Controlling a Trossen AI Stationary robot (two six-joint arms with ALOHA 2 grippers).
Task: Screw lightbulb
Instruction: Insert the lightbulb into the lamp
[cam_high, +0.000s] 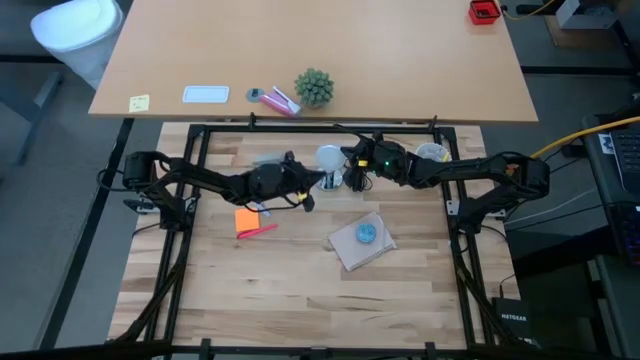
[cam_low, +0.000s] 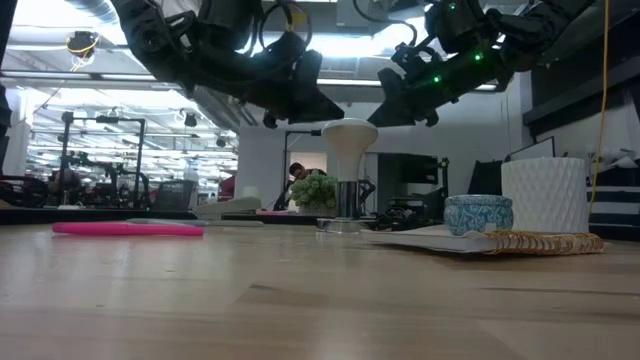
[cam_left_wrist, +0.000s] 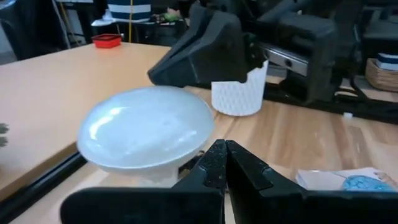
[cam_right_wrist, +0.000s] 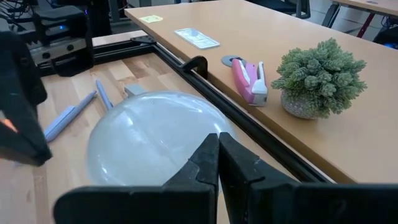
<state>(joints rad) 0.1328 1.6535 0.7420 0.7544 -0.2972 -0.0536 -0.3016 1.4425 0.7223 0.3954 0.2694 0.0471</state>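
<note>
The lightbulb (cam_low: 348, 140), a frosted white globe, stands upright with its base in the shiny metal socket (cam_low: 345, 203) at the table's far middle. It also shows in the high view (cam_high: 329, 157). My left gripper (cam_low: 322, 110) is shut and hangs just left of the globe's top, with the globe close before it in the left wrist view (cam_left_wrist: 149, 127). My right gripper (cam_low: 388, 108) is shut and hangs just right of the globe's top, with the globe close before it in the right wrist view (cam_right_wrist: 152, 143). My left gripper has its shut fingertips (cam_left_wrist: 224, 152) close beside the globe's upper side, slanting down from the table's left. Whether they touch it, I cannot tell. My right gripper has its shut fingertips (cam_right_wrist: 217, 146) close beside the globe's upper side, slanting down from the table's right. Whether they touch it, I cannot tell.
A white textured cup (cam_low: 545, 195) stands right of the socket. A small blue round blob (cam_high: 368, 233) lies on a pale grey-white pad (cam_high: 350, 252) nearer the front. An orange note and a pink pen (cam_high: 246, 235) lie on the left. A plant (cam_high: 313, 87) stands on the desk beyond.
</note>
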